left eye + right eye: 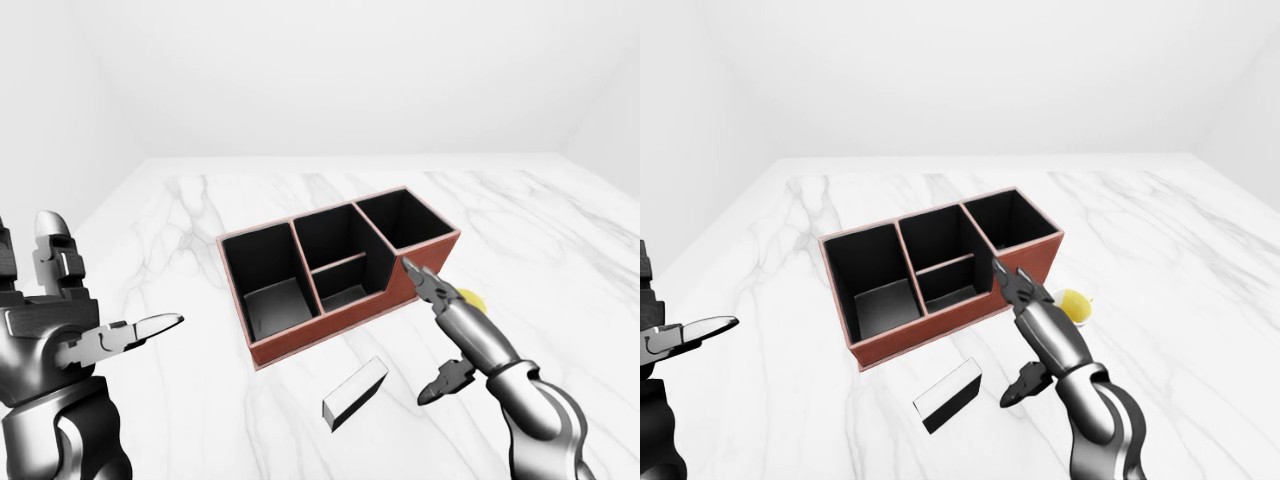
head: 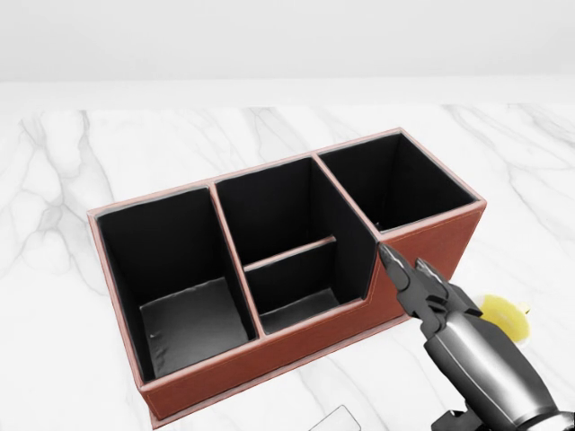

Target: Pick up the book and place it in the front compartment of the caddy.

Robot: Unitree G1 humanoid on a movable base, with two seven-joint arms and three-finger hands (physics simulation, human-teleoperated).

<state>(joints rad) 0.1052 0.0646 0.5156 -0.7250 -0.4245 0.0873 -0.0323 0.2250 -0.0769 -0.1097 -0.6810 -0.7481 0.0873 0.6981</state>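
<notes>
A: White walls close in behind a white marble surface [image 1: 200, 210] veined with grey. What sits on it?

B: A reddish-brown caddy [image 1: 330, 318] with a black lining, set at a slant in the left-eye view. It has a big compartment at its left end, a middle section split by a low divider into two smaller ones, and another compartment at its right end. All of them look empty.

A: And the book?

B: The book [image 1: 354, 392] lies flat on the surface just below the caddy's long wall in the left-eye view, apart from it. It is a slim block with a broad white upper face and a black side. Neither hand touches it.

A: Where are the hands?

B: The right hand [image 1: 455, 330] reaches in from the lower right. One of its fingers [image 2: 402, 274] points up at the caddy's long wall near the step in the rim, and whether it touches the wall is hard to say. Another finger hangs down toward the surface to the right of the book. The fingers are spread apart and hold nothing.

A: The left one?

B: The left hand [image 1: 70, 320] hovers at the far left, well apart from the caddy, fingers splayed and empty.

A: Anything else?

B: A small yellow object [image 1: 1073, 304] shows just behind the right hand, beside the caddy's right end. Its shape is mostly hidden.
</notes>
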